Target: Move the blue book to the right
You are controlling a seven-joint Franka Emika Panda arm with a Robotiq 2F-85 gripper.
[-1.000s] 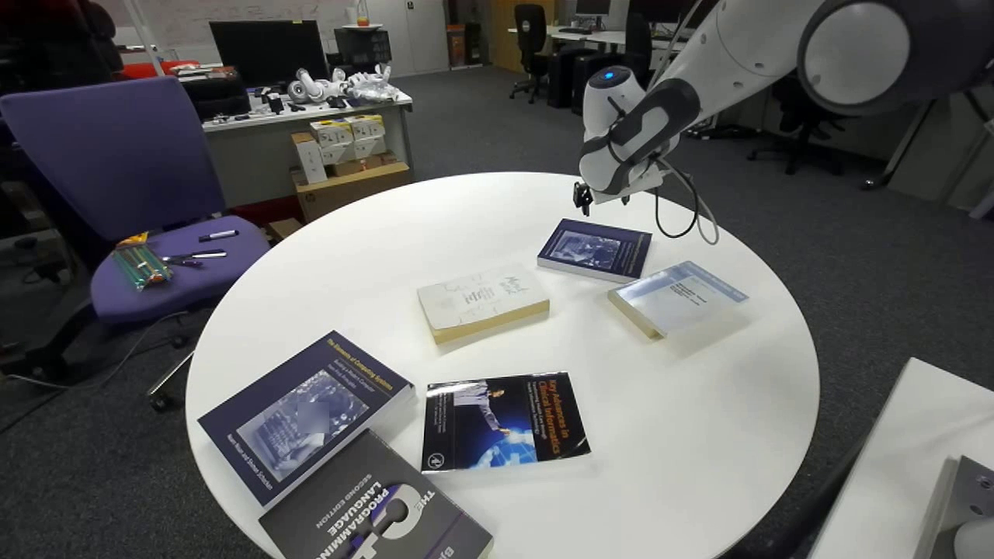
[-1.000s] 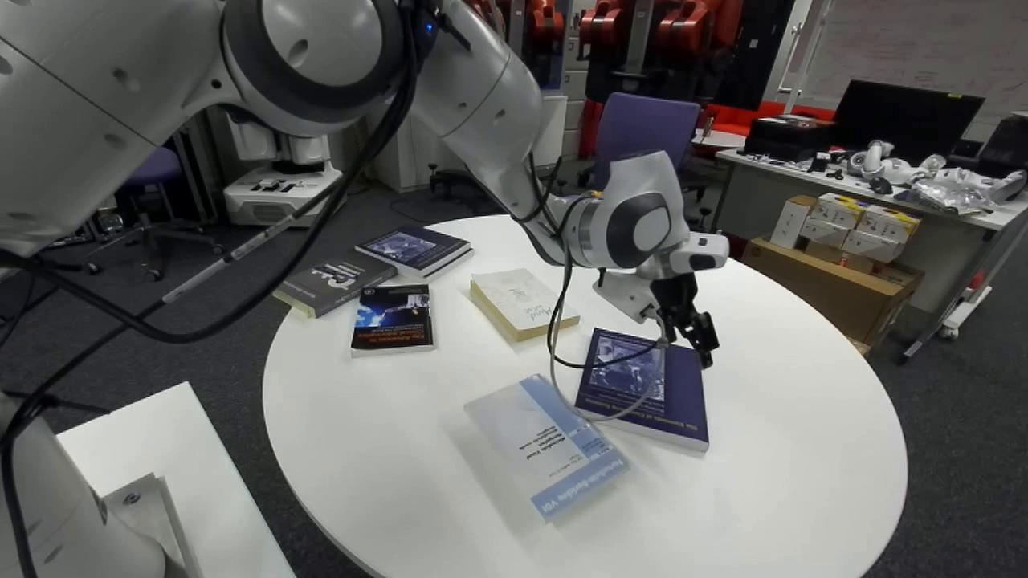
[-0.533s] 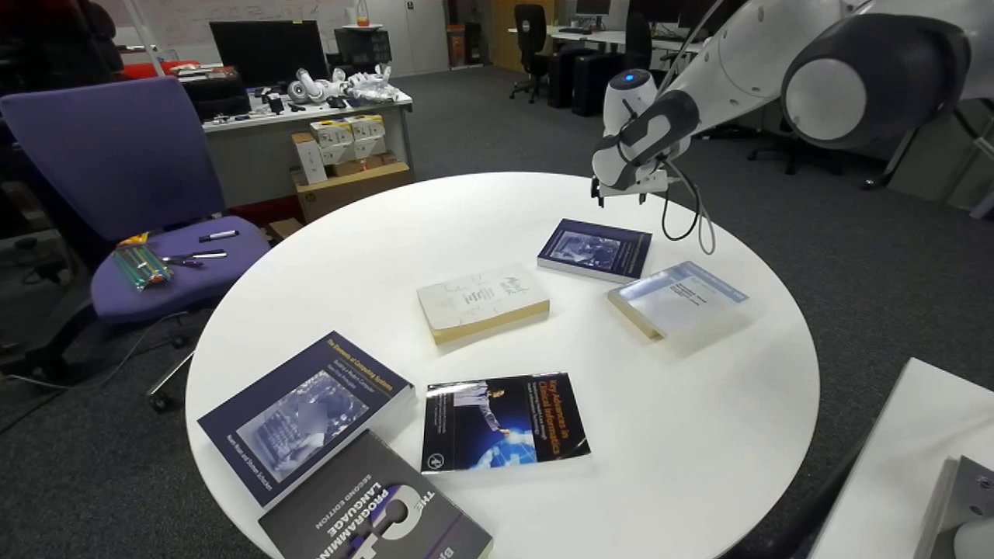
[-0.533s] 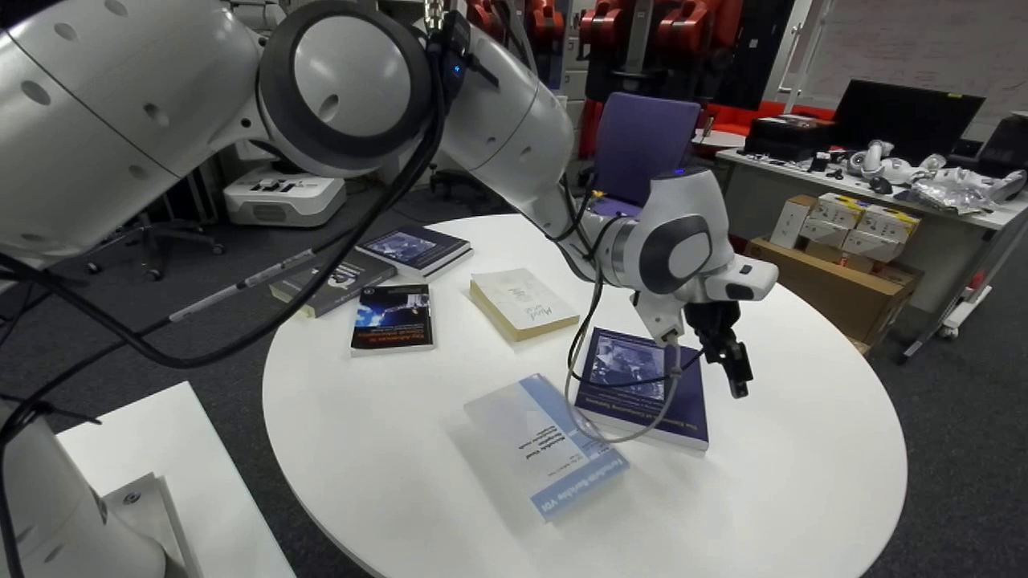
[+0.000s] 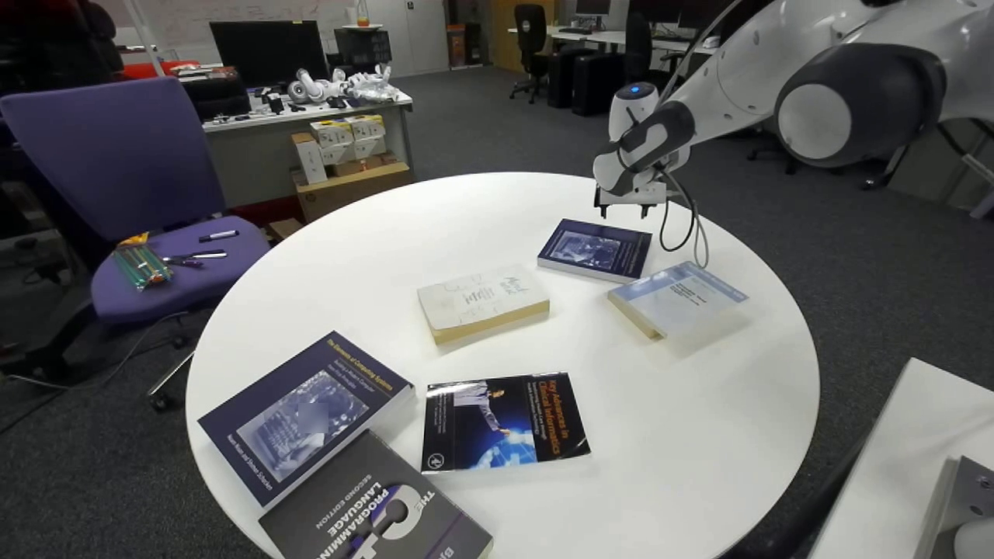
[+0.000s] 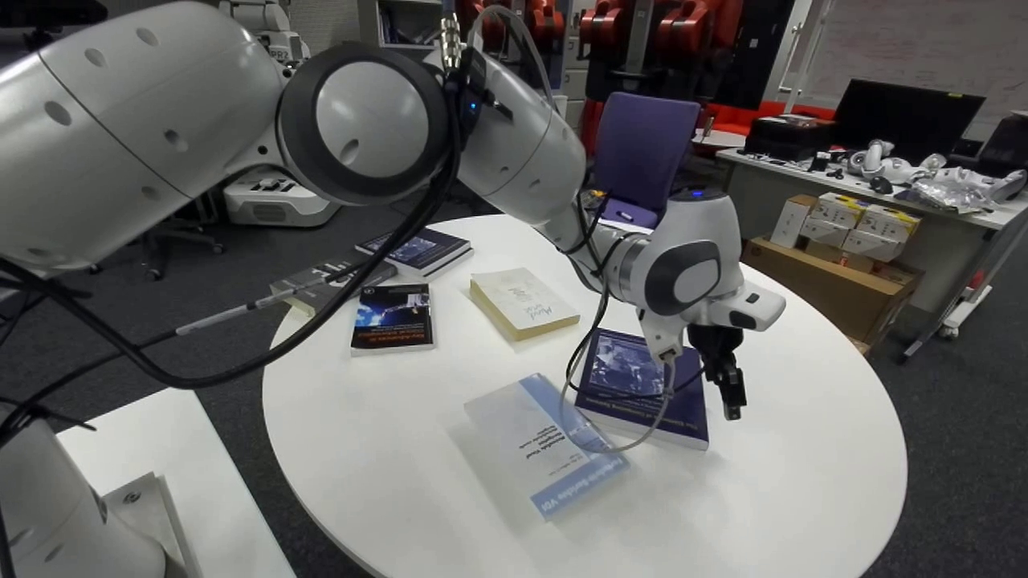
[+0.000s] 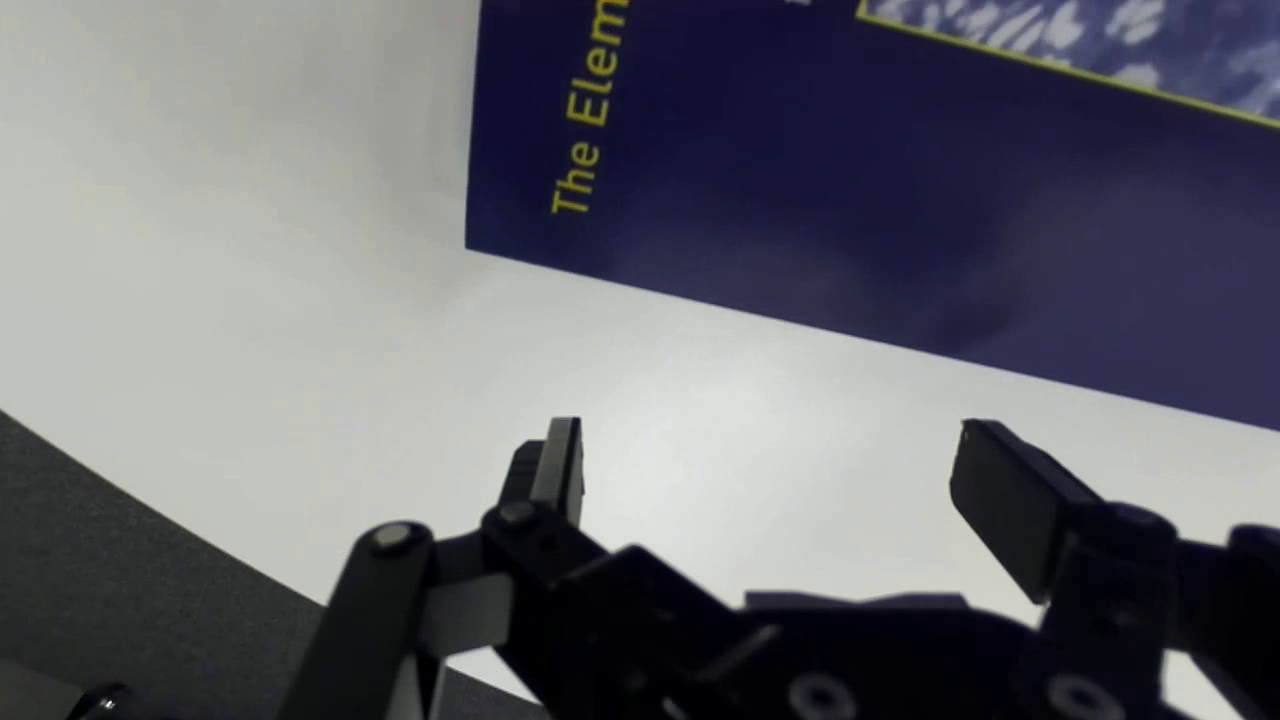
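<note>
The blue book (image 5: 594,248), dark with a paler bluish picture on its cover, lies flat on the round white table in both exterior views. Part of the same blue book (image 7: 850,230) fills the upper right of the wrist view, its yellow lettering running near the left edge. My gripper (image 7: 772,435) is open, with only white table showing between its fingers. In that view the jaws stand beside the book's long edge, apart from it. In an exterior view the gripper (image 5: 624,212) hangs above the table just behind the book. Cables hide part of the blue book (image 6: 622,365).
A pale whitish-blue book (image 5: 679,299) lies close by the blue one. Elsewhere on the table (image 5: 683,435) are a cream book (image 5: 481,299), a black book (image 5: 505,423), a larger dark-blue book (image 5: 307,415) and a grey book (image 5: 373,505).
The gripper has travelled right and lower in both exterior views, and its wrist has turned somewhat. It has stayed open. All the books lie where they were.
</note>
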